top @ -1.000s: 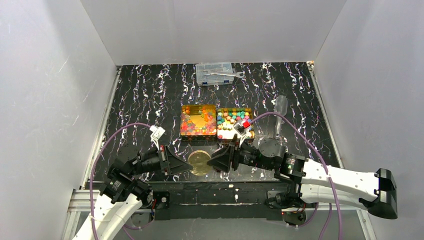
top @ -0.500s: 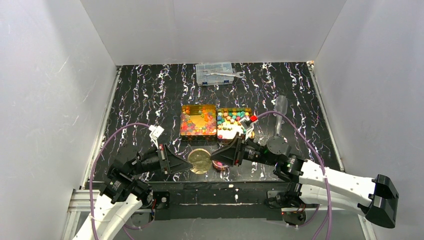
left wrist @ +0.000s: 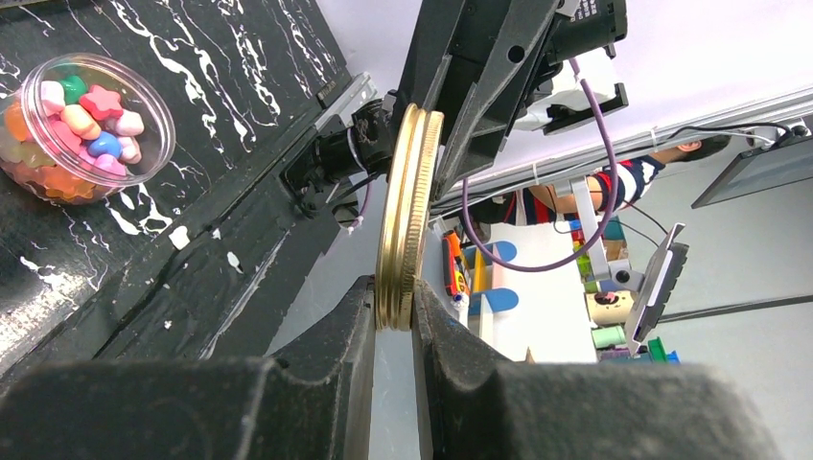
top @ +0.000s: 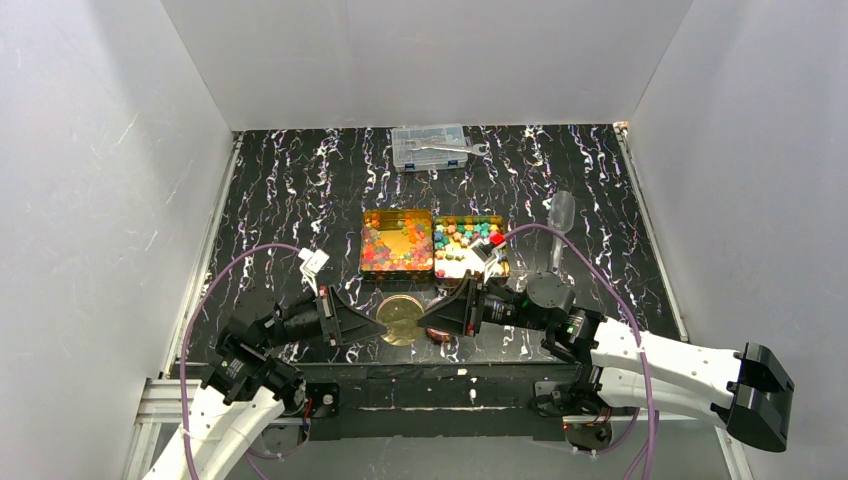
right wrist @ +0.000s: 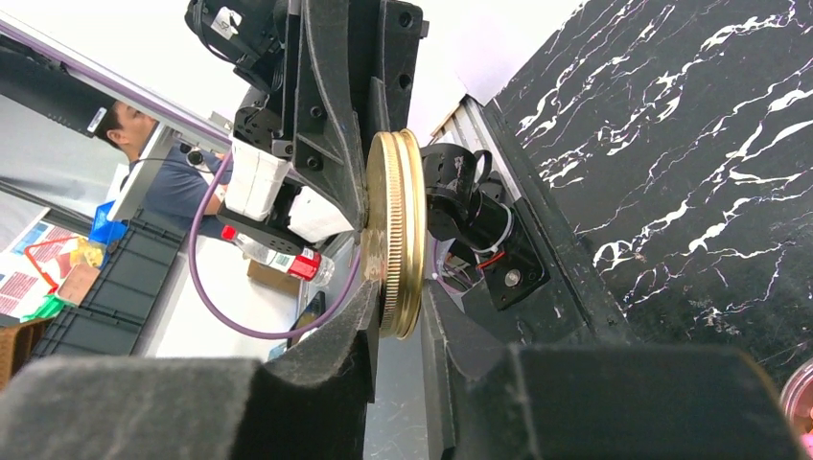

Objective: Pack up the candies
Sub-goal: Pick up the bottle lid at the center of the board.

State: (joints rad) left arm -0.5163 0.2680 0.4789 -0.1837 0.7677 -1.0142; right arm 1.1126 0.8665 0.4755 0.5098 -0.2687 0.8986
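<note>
Candies: glossy red/orange/yellow beads fill the left square gold tin mid-worktop. The pastel ones (pink, green, blue, white) sit in the twin tin, which touches its right side. A mixed handful, some star-shaped, is in a small clear round jar. It is open-topped and stands on the worktop near the front edge, just beside my right tool. The worktop is matte black with white marble streaks.

Gold lid: thin metal disc with a double-banded rim, held flat over the front of the worktop, between my two tools. My left tool is clenched on its rim, one dark finger flat on each face. My right tool straddles the opposite rim with fingers close on both faces. I can't tell if it actually bears on the metal.

Clear plastic compartment box with a steel wrench on top sits at the far edge, well apart from the tins.
</note>
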